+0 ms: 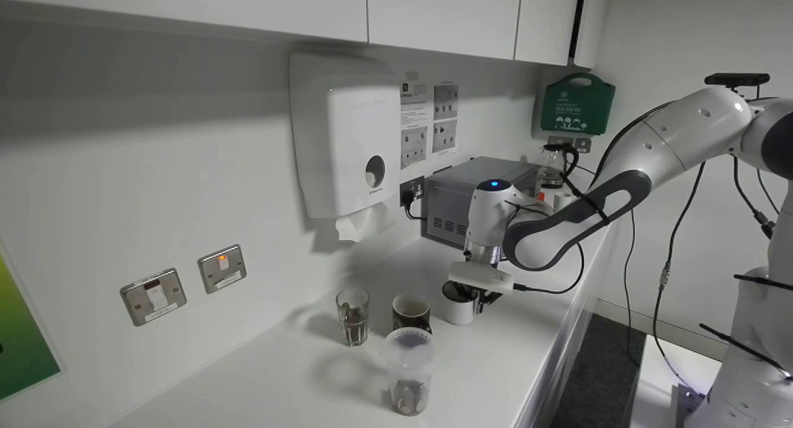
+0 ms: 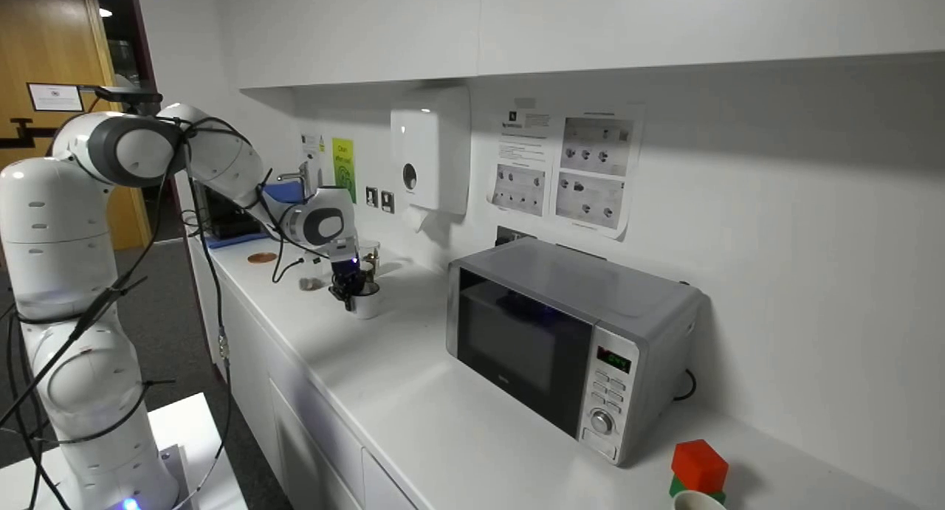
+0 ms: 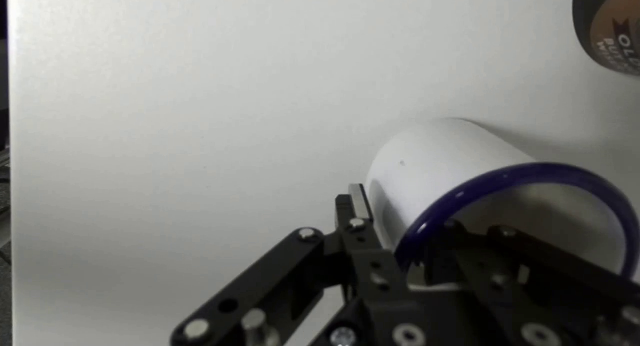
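Note:
A white mug [image 3: 435,150] with a dark blue rim stands upright on the worktop in both exterior views. My gripper [image 3: 400,218] straddles the mug's wall in the wrist view, pointing down. One of the fingers [image 3: 345,211] is outside, close beside the wall. The other reaches inside the mug, its tip hidden by the rim. A gap shows between the inner finger and the rim, so the jaws stand partly open around the wall. Whether the outer finger touches the mug I cannot tell. In an exterior view, the gripper [image 1: 474,296] is at the mug's [image 1: 458,311] worktop-edge side.
A dark mug [image 1: 404,321], a drinking glass [image 1: 354,329] and a clear plastic tub [image 1: 409,372] stand near the white mug. The microwave [image 2: 561,288] sits farther along, with a red block [image 2: 699,466] beyond. Cupboards [image 1: 440,13] hang above; the towel dispenser [image 1: 347,131] juts from the wall.

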Available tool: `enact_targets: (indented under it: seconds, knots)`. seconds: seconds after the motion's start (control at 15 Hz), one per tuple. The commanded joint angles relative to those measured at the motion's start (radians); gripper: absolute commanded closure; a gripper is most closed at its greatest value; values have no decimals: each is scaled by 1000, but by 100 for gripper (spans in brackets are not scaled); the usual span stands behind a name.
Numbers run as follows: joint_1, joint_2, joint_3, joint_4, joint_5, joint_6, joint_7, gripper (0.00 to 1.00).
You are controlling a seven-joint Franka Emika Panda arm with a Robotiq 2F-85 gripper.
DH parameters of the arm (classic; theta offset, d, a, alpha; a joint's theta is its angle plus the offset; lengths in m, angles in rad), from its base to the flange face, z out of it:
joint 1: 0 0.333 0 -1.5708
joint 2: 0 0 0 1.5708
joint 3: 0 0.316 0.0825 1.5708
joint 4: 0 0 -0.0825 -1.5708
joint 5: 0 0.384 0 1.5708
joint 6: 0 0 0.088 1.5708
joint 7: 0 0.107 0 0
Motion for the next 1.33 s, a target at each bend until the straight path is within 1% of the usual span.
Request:
enact_targets:
  seconds: [0.0, 0.2, 0.27, 0.4, 0.47, 0.67, 0.87, 1.13, 1.27]
  knots:
    - [7, -7, -4, 1, -9, 29, -29, 45]
    - [25, -56, 9, -18, -34, 23, -5, 23]
    - [35, -82, 16, -26, -52, 22, 9, 15]
    - [51, -130, 35, -34, -102, 17, 27, 2]
    - [57, -153, 48, -31, -131, 10, 35, 0]
    - [62, -192, 92, -15, -200, 1, 53, 0]
    - [58, -208, 129, -4, -241, 0, 66, 0]
    - [52, -204, 155, 16, -263, 10, 94, 0]
    - [52, -190, 156, 33, -249, 15, 109, 0]
